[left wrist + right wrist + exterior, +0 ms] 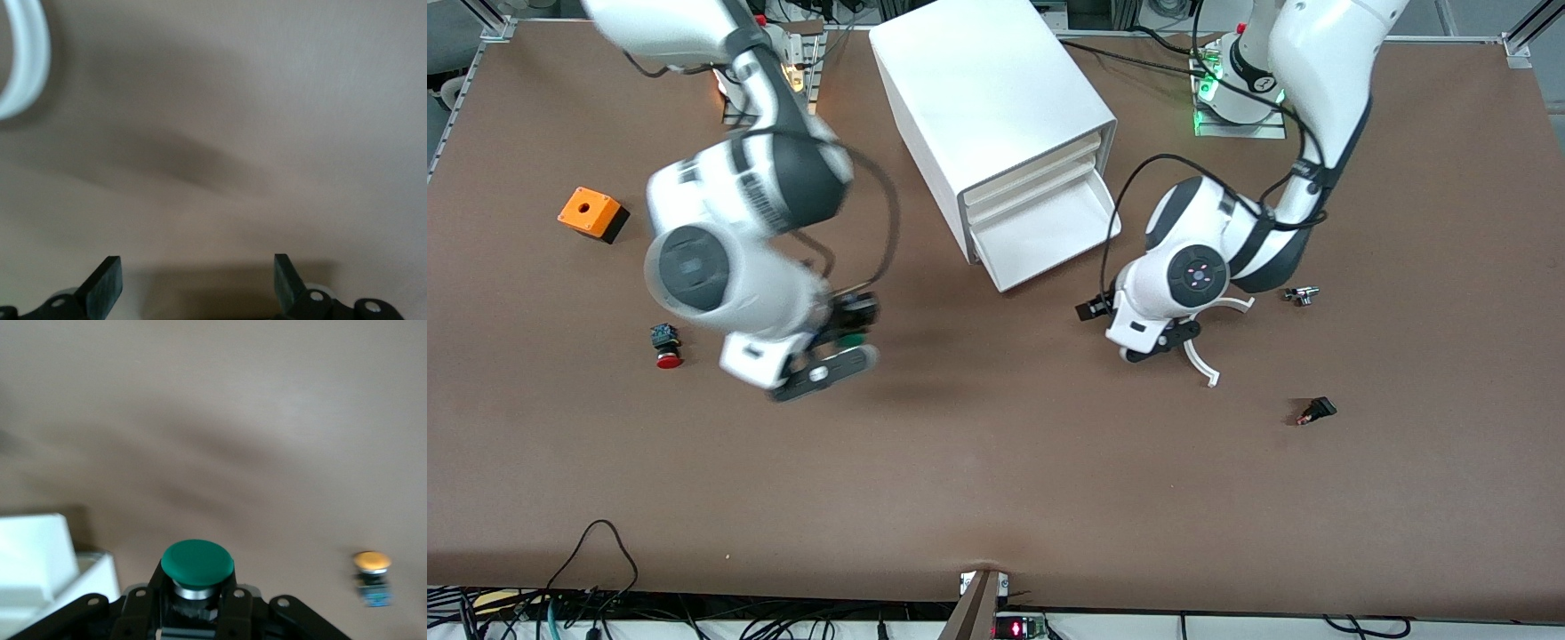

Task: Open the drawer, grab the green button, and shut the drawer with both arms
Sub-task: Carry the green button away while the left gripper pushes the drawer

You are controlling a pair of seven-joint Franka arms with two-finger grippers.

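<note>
R gripper (845, 342) clamped on green button (197, 564), over bare table (996, 498) | L gripper (197, 283) fingers apart, holding nothing, over table nr cabinet (996, 107) | drawer (1045, 236) pulled out

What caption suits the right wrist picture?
Right gripper carries the green-capped button above the brown table.

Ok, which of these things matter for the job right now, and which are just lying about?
In the job:
- drawer, pulled out of the cabinet
- green button, gripped by the right gripper
- left gripper, fingers open, over bare table beside the drawer

Lying about:
- orange box
- red-capped button
- orange-capped button
- small metal part
</note>
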